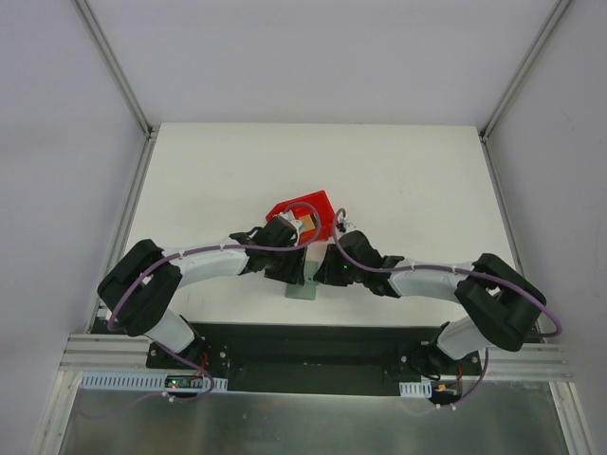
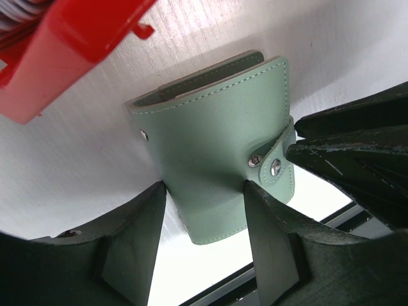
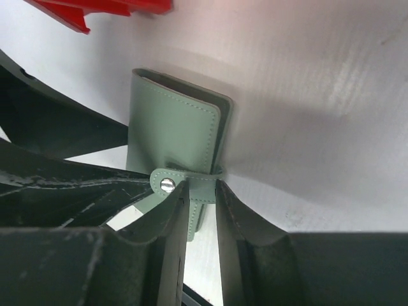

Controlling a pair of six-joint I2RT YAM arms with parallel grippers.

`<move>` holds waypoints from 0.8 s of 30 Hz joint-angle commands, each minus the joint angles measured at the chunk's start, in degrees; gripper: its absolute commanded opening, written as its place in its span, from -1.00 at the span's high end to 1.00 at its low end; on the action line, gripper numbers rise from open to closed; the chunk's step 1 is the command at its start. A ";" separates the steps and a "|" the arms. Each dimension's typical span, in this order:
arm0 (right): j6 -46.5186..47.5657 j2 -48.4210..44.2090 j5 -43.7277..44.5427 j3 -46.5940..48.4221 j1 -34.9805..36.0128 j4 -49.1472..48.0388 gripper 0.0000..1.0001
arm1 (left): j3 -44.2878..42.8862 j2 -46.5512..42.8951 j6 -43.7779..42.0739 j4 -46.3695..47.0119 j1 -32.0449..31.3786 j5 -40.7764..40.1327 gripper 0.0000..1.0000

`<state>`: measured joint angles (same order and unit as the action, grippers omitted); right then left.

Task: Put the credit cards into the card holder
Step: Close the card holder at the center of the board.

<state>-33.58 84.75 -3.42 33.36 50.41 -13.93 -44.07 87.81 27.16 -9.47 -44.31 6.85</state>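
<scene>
The white table [image 1: 398, 171] filled the top view, and both arms reached inward over it from the near edge, the left arm [image 1: 204, 261] and the right arm [image 1: 427, 277] meeting near the middle. Just beyond their wrists stood the red bin [image 1: 285, 207], tilted, with its open side towards the arms. Inside it showed a small orange-gold patch, apparently one of the credit cards [image 1: 309, 226]; no more of it could be made out.

The card holder [image 2: 217, 127] lay on the table just on the near side of the bin, folded shut and apart from it, directly under the two wrists.

The left gripper [image 2: 205, 191] stood wide and straddled the holder's near end. One finger [image 2: 137, 242] ran along the holder's edge, touching it. The other finger [image 2: 274, 248] lay across the holder's face beside the clasp. The leather between them looked slightly bowed, so the jaws appeared to be holding the holder.

The right gripper [image 3: 202, 191] came in from the opposite side with its jaws narrow, only a slim gap between them. The closing strap [image 3: 194, 178] ran across that gap right at the fingertips, wrapped round the holder's edge. Whether the jaws actually pinched the strap could not be told.

The round metal snap [image 3: 167, 185] sat on the strap's rounded end, just outside one right fingertip and not fastened.
</scene>
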 commanded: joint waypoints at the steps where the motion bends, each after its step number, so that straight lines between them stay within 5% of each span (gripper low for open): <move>1: 1.24 0.85 -0.18 3.81 1.18 -0.31 0.50 | 2.59 3.68 -0.35 -6.61 -0.25 -5.71 -0.05; 24: 2.12 3.93 6.23 8.82 4.08 5.14 0.65 | 3.64 0.96 0.00 -6.78 -0.16 -5.97 0.06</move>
<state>-31.92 88.47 -0.93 40.49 54.26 -9.17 -43.83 87.59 28.03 -9.67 -44.31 5.82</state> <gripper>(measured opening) 0.176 0.475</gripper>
